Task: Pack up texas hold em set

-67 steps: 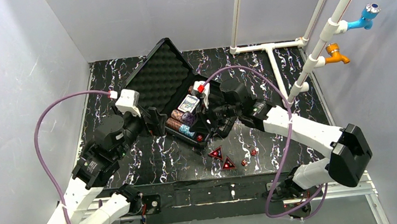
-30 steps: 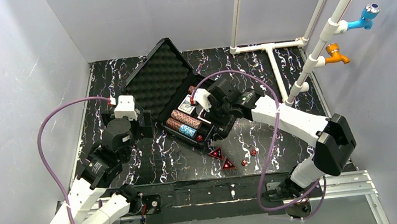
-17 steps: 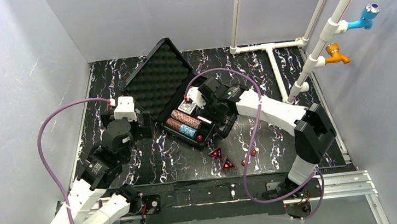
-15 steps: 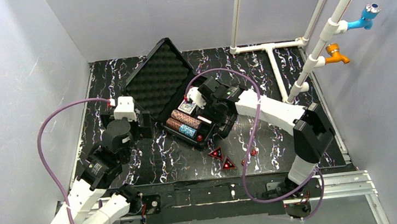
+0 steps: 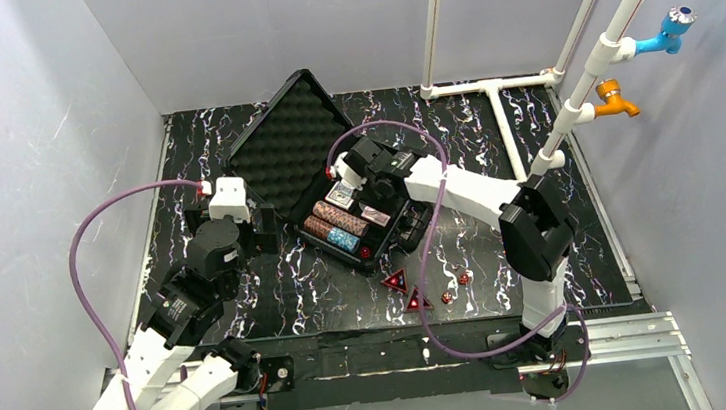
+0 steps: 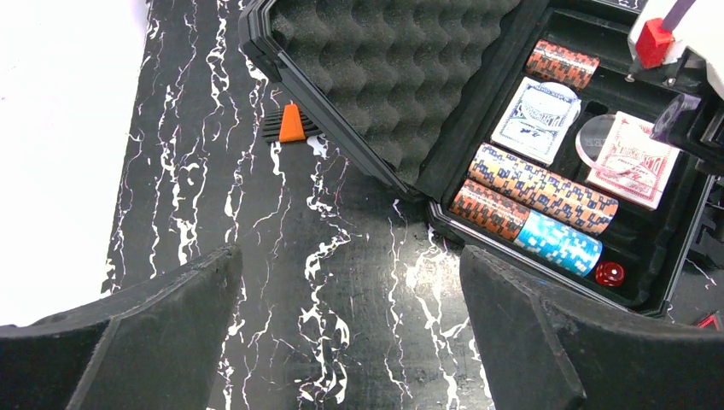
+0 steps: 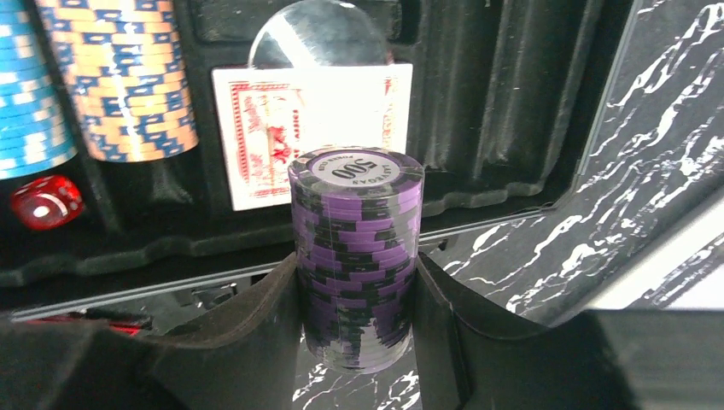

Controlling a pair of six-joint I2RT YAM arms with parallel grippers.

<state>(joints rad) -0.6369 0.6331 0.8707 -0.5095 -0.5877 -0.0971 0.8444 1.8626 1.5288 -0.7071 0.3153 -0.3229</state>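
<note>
The black case (image 5: 410, 229) lies open in the middle, with its foam lid (image 5: 294, 136) propped at the back left. In the left wrist view its tray holds brown chip rolls (image 6: 540, 184), blue chips (image 6: 560, 244), a blue deck (image 6: 536, 109), a red deck (image 6: 633, 159) and a red die (image 6: 609, 273). My right gripper (image 7: 356, 282) is shut on a purple chip roll (image 7: 357, 231), held upright over the tray's near edge (image 5: 367, 186). My left gripper (image 6: 350, 342) is open and empty, over the table left of the case (image 5: 266, 229).
Two red triangular markers (image 5: 394, 280) (image 5: 416, 300) and two small red dice (image 5: 463, 278) (image 5: 446, 297) lie on the table in front of the case. An orange wedge on a black comb (image 6: 292, 125) lies to the left of the lid. White pipes (image 5: 493, 87) stand at the back right.
My right gripper has moved right and farther back over the tray with the purple roll. My left gripper drew back from the case early on, then stayed still.
</note>
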